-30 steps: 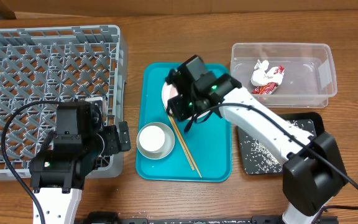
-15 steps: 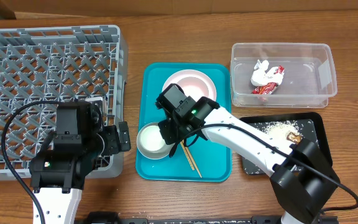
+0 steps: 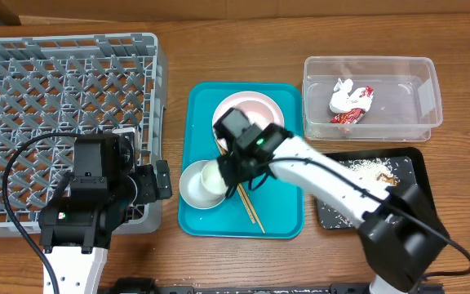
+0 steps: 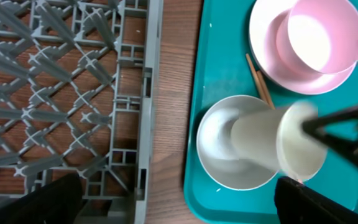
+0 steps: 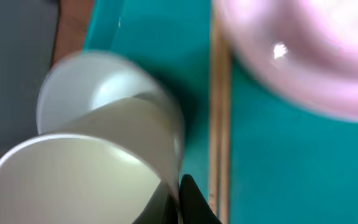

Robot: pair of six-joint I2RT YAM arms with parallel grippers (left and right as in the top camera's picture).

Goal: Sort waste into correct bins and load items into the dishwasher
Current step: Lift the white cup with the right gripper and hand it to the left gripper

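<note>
R gripper [image 3: 228,170] pinches small white round cup [image 4: 266,143].
Long axis 9–3 o'clock, mouth at 3; L gripper [image 4: 179,202] spread.

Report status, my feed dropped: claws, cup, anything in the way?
Right claw shut on small cup, tilted over bowl. Left claw open beside rack. Chopsticks lie beside bowl.

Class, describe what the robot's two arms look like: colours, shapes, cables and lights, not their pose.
The left arm and right arm both have white tubular links joined by blocky black housings. A thin black cable trails along each arm, and a small green light glows on each.
</note>
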